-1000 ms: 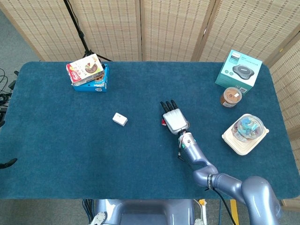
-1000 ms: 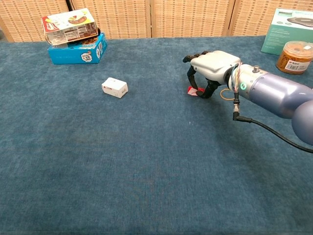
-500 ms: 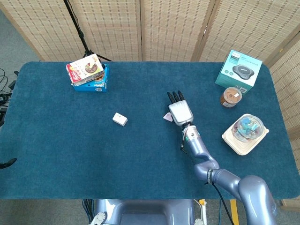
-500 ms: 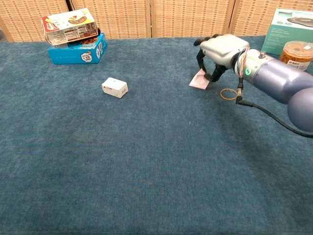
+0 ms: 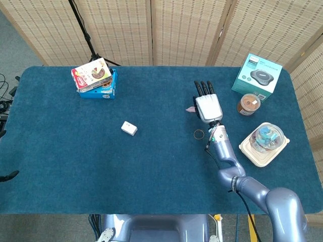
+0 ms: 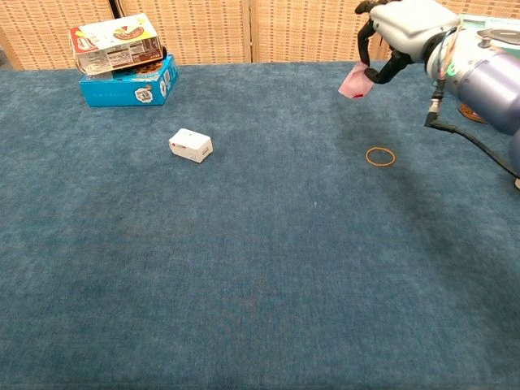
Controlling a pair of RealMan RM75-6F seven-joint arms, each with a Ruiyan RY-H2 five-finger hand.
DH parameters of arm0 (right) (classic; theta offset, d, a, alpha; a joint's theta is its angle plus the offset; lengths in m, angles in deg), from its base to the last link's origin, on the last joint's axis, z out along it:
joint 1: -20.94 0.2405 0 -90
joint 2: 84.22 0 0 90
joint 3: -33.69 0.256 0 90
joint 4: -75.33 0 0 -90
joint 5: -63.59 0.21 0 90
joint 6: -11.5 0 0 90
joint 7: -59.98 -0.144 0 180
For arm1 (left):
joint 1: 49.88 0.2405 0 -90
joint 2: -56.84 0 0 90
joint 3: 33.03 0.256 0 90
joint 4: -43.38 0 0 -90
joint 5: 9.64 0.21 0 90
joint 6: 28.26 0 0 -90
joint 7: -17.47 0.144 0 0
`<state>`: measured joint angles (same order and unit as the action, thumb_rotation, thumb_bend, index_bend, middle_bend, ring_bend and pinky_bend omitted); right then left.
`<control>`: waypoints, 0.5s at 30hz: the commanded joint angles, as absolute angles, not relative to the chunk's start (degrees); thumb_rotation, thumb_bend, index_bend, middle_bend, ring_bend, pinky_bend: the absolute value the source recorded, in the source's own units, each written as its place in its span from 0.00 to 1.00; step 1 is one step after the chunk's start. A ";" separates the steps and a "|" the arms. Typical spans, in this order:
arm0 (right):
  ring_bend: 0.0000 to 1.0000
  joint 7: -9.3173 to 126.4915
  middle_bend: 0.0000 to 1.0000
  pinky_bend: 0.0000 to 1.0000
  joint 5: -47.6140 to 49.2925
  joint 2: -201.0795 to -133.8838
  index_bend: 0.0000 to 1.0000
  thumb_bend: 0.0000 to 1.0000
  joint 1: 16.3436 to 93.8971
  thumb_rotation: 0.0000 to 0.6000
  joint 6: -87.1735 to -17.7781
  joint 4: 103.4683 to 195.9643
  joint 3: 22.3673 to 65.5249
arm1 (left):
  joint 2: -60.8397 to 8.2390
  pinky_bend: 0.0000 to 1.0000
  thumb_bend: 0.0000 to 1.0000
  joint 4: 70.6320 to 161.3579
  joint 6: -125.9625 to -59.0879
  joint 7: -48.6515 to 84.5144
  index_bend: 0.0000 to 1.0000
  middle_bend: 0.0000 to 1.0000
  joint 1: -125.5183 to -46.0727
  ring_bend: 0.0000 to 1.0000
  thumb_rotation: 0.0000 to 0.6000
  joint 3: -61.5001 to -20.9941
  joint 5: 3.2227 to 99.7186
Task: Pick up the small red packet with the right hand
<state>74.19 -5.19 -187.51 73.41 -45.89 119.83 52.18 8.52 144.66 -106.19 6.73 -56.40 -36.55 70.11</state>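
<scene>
**Red packet held clear of the desk**

The right hand (image 6: pixel 404 31) pinches the small red packet (image 6: pixel 355 81) in its fingers, raised above the blue desk (image 6: pixel 244 268) toward the far right part. A rubber band (image 6: pixel 379 156) lies on the desk below it. A small white box (image 6: pixel 191 145) sits left of centre.

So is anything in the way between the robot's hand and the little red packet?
Nothing visible. The right hand already pinches the small red packet in its fingers, lifted off the table.
</scene>
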 commanded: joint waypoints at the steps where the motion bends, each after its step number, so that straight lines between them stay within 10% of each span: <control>1: 0.00 70.06 0.06 0.00 -8.45 -181.80 0.53 0.51 69.04 1.00 -51.56 127.80 50.78 | 8.61 0.00 0.00 144.46 -106.41 6.23 0.00 0.00 -56.29 0.00 1.00 -36.45 70.52; 6: 0.00 69.67 0.00 0.00 -9.14 -173.59 0.07 0.06 64.03 1.00 -53.57 138.51 48.91 | 8.71 0.00 0.00 144.07 -107.08 5.49 0.00 0.00 -55.91 0.00 1.00 -36.00 71.83; 15: 0.00 68.52 0.00 0.00 -10.51 -159.58 0.00 0.00 54.41 1.00 -61.43 155.95 47.25 | 8.58 0.00 0.00 143.33 -109.78 4.30 0.00 0.00 -54.55 0.00 1.00 -34.77 75.31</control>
